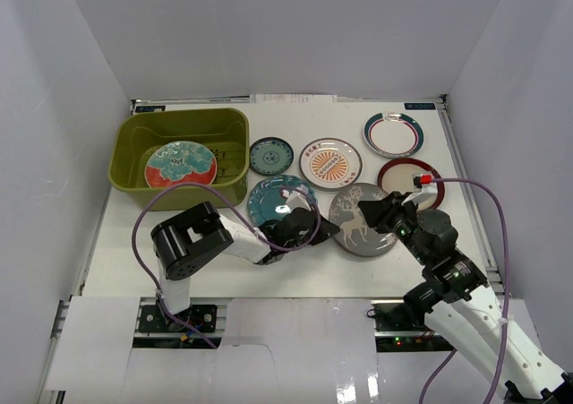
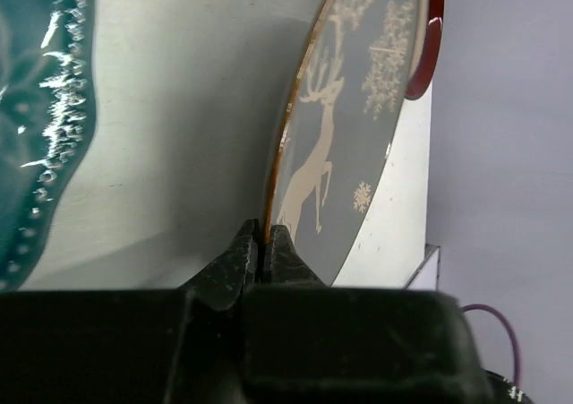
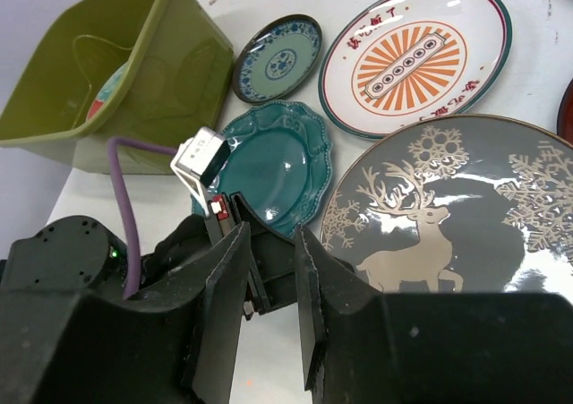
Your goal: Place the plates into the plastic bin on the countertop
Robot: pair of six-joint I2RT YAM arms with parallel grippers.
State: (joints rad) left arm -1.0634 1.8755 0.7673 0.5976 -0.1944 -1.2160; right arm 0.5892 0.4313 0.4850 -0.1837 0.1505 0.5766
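left hand (image 2: 262,243) pinches the nine o'clock rim of the grey deer plate (image 1: 361,220), on the table (image 1: 295,274) at four o'clock from the plastic bin (image 1: 125,158). right hand (image 3: 271,270) stands spread, holding nothing. a thin edge grip on slick glass may let the plate swing or slip when lifted.

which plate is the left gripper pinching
The grey plate with the deer. The left gripper is shut on its rim; the teal plate next to it lies outside the grip.
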